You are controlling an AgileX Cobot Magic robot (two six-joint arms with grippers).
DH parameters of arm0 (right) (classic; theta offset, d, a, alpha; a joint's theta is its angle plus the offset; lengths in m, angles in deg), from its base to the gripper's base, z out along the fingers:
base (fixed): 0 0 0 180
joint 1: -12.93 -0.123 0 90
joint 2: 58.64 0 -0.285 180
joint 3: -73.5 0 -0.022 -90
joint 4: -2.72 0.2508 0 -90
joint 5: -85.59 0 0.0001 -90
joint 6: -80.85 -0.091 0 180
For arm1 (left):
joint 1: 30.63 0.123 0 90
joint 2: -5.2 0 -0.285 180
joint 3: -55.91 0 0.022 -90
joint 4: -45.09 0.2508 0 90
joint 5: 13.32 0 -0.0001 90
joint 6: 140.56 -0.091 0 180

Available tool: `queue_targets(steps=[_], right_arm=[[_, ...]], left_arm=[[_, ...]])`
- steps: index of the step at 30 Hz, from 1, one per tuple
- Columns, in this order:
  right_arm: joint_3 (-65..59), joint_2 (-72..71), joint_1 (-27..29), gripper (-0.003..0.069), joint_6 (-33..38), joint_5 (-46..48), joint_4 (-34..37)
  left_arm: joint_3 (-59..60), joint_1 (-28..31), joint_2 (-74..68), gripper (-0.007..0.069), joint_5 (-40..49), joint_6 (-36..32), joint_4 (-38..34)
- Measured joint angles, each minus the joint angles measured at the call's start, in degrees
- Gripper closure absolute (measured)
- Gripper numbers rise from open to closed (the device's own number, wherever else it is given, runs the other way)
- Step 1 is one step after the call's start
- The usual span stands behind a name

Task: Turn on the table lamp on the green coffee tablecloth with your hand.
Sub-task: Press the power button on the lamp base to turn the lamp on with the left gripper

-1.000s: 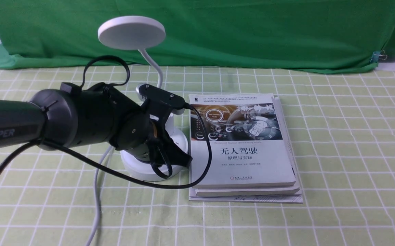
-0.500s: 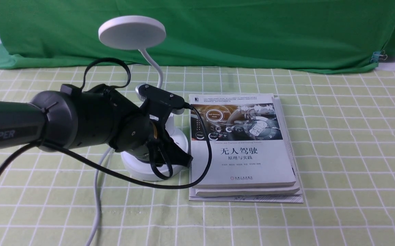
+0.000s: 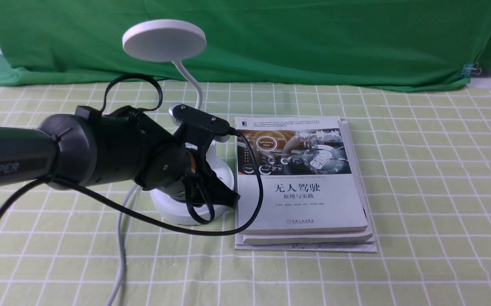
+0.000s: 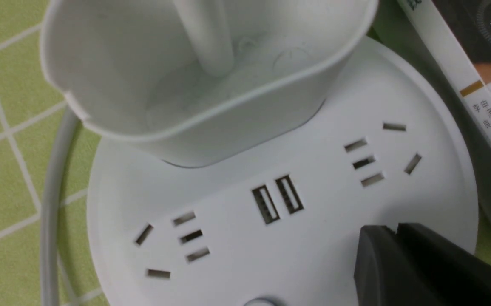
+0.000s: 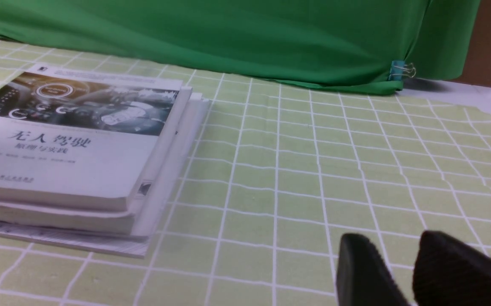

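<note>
- The table lamp (image 3: 164, 40) stands left of centre on the green coffee tablecloth (image 3: 419, 170). Its round base (image 3: 166, 210) sits just beside a stack of books (image 3: 300, 187), and the disc head looks unlit.
- The left tool (image 3: 229, 198) hangs low over the base's front edge, fingers pressed together into one blunt tip.
- Up close, that tip (image 4: 398, 259) sits by the socket on the books' side, and a button (image 4: 260, 302) peeks in at the frame's edge. Whether the tip touches the plastic, I can't tell.
- The right tool (image 5: 402, 272) is spread and empty, low over the cloth, well apart from the lamp.
- My read: this is light, hard, slick plastic on a broad base, so no grasp is needed.
- Press straight down on the button with the closed tip. A sideways shove could skate the base across the cloth.
</note>
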Motion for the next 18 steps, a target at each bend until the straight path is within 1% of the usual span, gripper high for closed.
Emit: queue_targets(steps=[13,18], right_arm=[[0.0,0.0,0.0,0.0414,0.0,0.0,0.0],[0.0,0.0,0.0,0.0414,0.0,0.0,0.0]], left_arm=[[0.2,0.0,0.8,0.0606,0.1,0.1,0.9],[0.7,0.0,4.0,0.0606,1.1,0.7,1.0]])
